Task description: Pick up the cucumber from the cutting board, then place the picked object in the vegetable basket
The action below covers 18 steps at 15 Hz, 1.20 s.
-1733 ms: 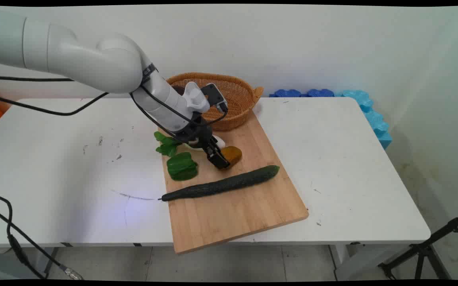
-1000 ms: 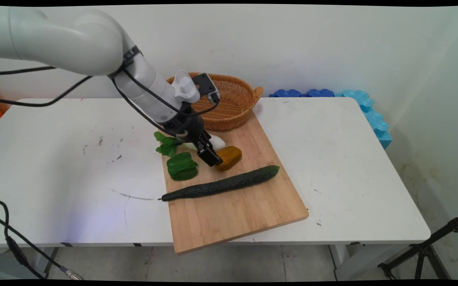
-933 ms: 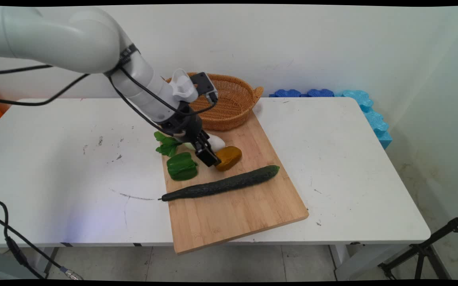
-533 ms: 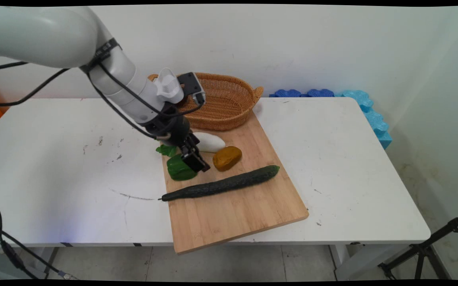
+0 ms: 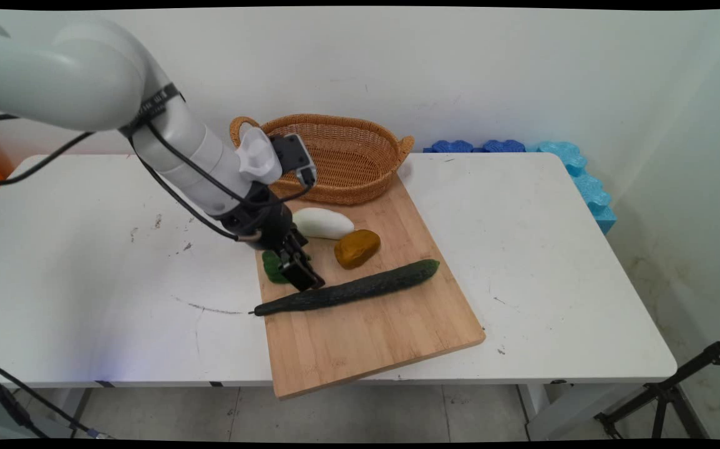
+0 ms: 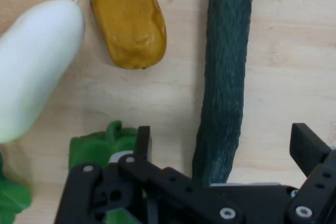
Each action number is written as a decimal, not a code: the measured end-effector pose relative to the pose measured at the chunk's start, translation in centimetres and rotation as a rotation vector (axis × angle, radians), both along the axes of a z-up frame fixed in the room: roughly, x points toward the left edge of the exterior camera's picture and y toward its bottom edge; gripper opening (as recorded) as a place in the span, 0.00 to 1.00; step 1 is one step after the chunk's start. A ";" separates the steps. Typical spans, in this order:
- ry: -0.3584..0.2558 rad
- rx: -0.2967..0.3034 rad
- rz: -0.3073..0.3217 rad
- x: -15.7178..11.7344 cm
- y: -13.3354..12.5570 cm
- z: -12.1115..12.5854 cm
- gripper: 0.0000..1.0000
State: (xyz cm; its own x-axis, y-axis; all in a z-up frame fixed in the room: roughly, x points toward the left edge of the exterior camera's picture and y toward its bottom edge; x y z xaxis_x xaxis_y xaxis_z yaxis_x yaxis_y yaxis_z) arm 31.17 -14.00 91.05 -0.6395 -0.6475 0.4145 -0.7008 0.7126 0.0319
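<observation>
Dark green, the cucumber (image 6: 226, 77) lies on the wooden cutting board (image 5: 372, 337) directly between my gripper (image 6: 223, 153) fingers, which stand wide apart and hold nothing, its long axis running straight ahead from me, green pepper (image 6: 100, 148) beside one finger.
</observation>
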 end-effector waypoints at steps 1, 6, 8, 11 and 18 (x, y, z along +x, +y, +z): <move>0.000 0.005 0.004 -0.1 0.1 -0.5 1.00; 0.000 0.026 0.009 -0.6 0.1 -3.3 1.00; 0.000 0.031 0.005 -0.7 0.1 -4.3 1.00; 0.002 0.034 -0.001 -1.0 0.0 -5.2 1.00; 0.005 0.036 -0.018 -1.5 -0.4 -7.2 0.00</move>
State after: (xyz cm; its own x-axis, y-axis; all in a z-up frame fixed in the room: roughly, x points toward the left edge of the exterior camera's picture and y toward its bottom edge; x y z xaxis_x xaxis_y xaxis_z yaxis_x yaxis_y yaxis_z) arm 29.68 -14.40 83.89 -0.6489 -0.6505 0.3947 -0.6879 0.7233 0.0610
